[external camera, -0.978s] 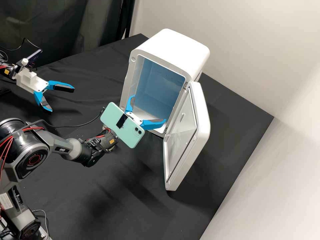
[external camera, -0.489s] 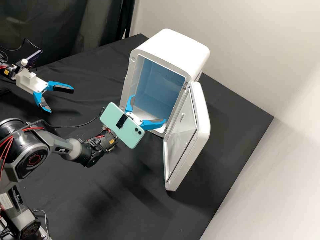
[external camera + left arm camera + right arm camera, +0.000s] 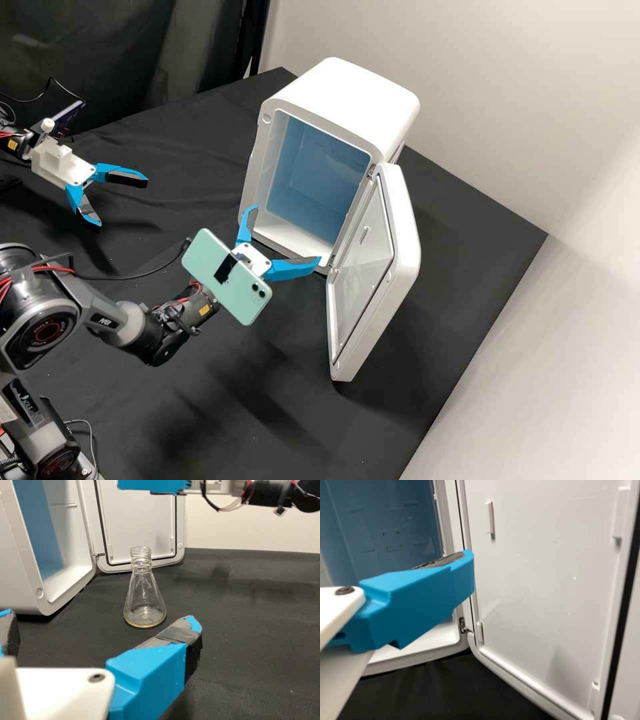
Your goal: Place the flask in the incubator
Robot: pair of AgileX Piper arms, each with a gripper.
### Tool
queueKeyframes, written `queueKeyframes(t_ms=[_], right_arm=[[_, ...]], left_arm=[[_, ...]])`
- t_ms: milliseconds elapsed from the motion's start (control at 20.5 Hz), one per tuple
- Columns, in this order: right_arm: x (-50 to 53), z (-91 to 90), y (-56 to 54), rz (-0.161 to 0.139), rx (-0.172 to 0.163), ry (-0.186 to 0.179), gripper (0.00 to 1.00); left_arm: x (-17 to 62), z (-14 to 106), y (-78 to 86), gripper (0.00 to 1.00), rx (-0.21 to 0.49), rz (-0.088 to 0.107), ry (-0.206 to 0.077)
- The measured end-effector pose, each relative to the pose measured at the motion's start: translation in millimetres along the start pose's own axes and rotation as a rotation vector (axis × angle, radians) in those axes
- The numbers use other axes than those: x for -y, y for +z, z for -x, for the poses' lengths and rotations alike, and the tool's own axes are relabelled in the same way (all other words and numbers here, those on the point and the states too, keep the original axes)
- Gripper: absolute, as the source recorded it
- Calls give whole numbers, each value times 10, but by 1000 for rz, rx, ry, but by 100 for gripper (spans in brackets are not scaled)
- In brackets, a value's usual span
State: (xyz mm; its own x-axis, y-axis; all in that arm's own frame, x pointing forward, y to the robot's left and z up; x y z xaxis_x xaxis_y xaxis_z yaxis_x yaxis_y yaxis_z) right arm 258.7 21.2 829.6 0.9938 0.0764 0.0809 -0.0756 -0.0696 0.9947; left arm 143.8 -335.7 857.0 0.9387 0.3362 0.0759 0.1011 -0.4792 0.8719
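Standing before open incubator (image 3: 347,107): flask (image 3: 145,597)

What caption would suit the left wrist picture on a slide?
Glass flask upright on the black bench beside the open incubator.

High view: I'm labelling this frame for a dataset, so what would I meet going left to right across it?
The left end effector → right end effector → open incubator door.

Dark grey arm (image 3: 127,325) — red wires (image 3: 37,269), white right pincer (image 3: 283,235), blue fingers (image 3: 288,269).
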Motion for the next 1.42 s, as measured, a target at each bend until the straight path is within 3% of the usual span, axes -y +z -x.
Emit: queueKeyframes(t_ms=[440,684,929,1075,1222,1418], right_arm=[[49,477,69,17,33,-39,100],[52,797,18,53,-2,-58,100],[0,874,-50,108,-65,-56,100],[31,872,-28,140,-77,-98,100],[134,856,-2,185,-92,-179,100],[372,826,-5,248,-128,-311,100]], left_arm=[[-11,4,6,100,2,-6,5],[-34,20,4,100,1,-17,17],[-37,26,-11,100,-8,-15,19],[-37,26,-13,100,-9,-15,20],[-37,33,-25,100,-13,-16,19],[-34,34,-21,100,-7,-19,16]])
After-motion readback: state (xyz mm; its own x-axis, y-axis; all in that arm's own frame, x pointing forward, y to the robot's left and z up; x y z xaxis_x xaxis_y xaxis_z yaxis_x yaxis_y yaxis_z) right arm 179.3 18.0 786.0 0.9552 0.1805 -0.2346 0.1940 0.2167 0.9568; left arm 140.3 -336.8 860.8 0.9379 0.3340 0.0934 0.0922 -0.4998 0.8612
